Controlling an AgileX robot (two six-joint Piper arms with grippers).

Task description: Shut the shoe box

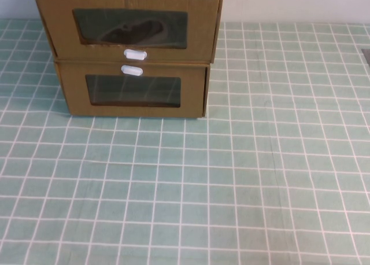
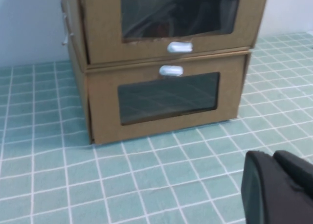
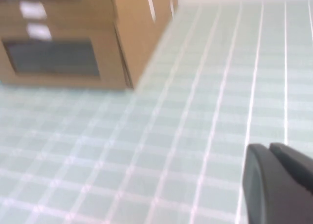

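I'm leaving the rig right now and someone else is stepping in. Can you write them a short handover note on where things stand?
Left pincer: off the box, over the table near it, holding nothing; only part of it shows.
Right pincer: also over the bare table, away from the boxes, holding nothing.
The shoe box, with its white tab below the window, is stacked on the lower box at the far left of the table.
Done: the shoe box is closed; neither arm shows in the high view.
Left: nothing.
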